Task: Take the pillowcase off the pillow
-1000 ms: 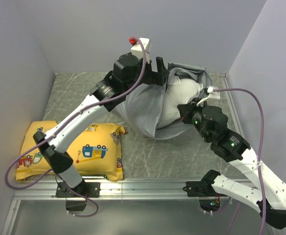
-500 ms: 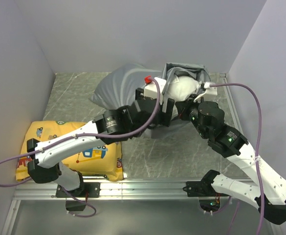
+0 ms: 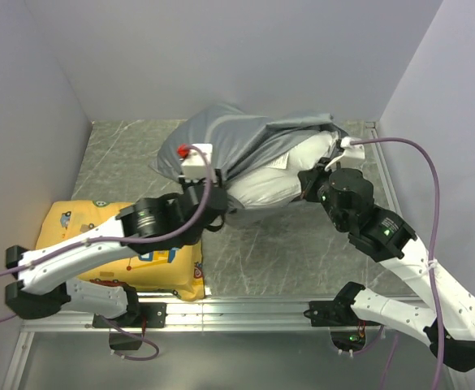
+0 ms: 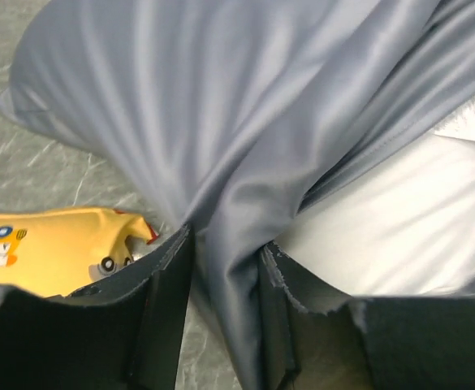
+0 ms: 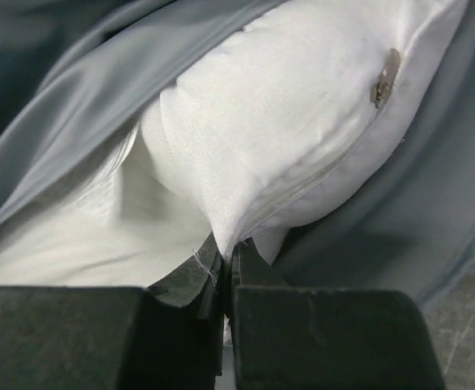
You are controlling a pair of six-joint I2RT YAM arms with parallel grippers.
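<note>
Pillowcase [image 3: 221, 142]: grey, heavily wrinkled, located at the far middle of the worktop [image 3: 286, 244]. It lies partly drawn over the pillow [image 3: 278, 175], with its left portion bunched into a loose mound and a band of fabric stretched down toward the left tool [image 3: 214, 214].

Pillow: white and plump, exposed along its near and right side. Grey cloth covers its far side and wraps around its right end. The right wrist view shows a seam with a small metal zip pull [image 5: 383, 79] on the exposed white fabric.

Left tool: clenched on the pillowcase. The left wrist view shows a thick fold of grey cloth [image 4: 221, 122] gathered between the two fingers [image 4: 168, 272] and running up and away from them. White pillow fabric [image 4: 399, 236] is visible just right of the fold.

Right tool [image 3: 310, 180]: clenched on the pillow. The right wrist view shows the fingers [image 5: 184, 288] pressed together on a pinched corner of white fabric [image 5: 286, 122], with grey cloth [image 5: 58, 81] lying behind and around that corner.

Yellow cushion [image 3: 115, 252]: printed with cartoon vehicles, lying flat at the near left of the worktop, under the left arm. It lies apart from the pillow, and its far right corner lies just beside the left tool.
</note>
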